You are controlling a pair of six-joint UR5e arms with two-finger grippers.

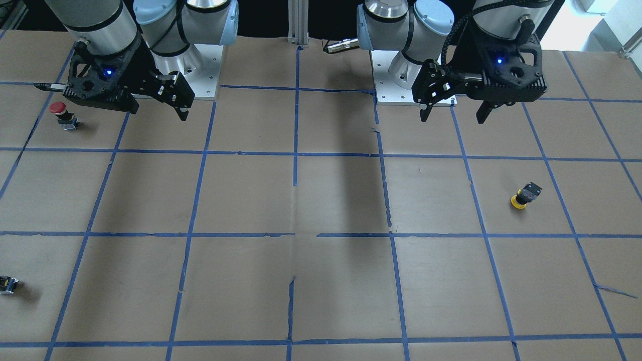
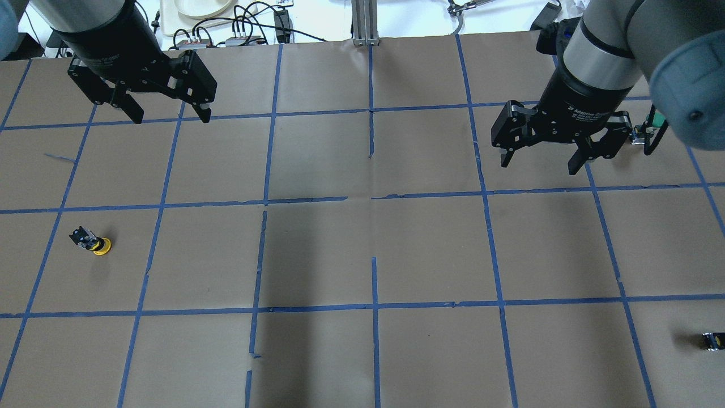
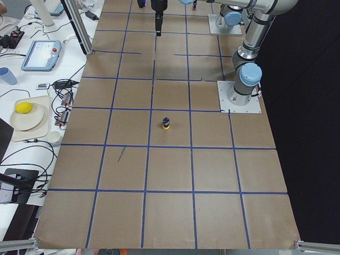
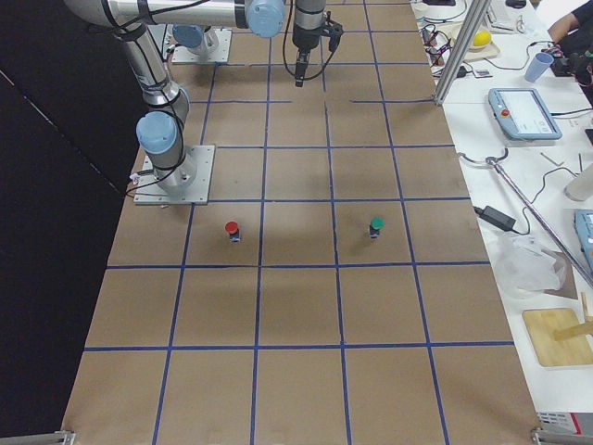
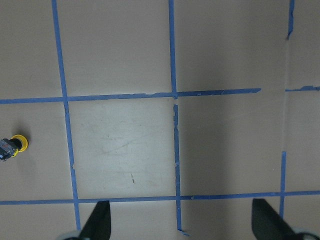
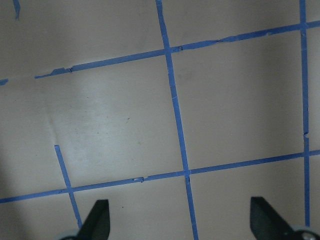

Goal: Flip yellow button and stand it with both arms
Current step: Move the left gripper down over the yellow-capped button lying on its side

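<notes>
The yellow button stands upside down on the brown paper, cap down. It also shows in the overhead view, the exterior left view and at the left edge of the left wrist view. My left gripper hangs open and empty above the table, well back from the button. My right gripper is open and empty on the other side of the table, above bare paper.
A red-capped button stands under the right arm's side, with a green-capped one further out. The tiny dark block at the overhead view's right edge is the red-capped button's base, its cap out of view. Both arm base plates sit at the robot's side.
</notes>
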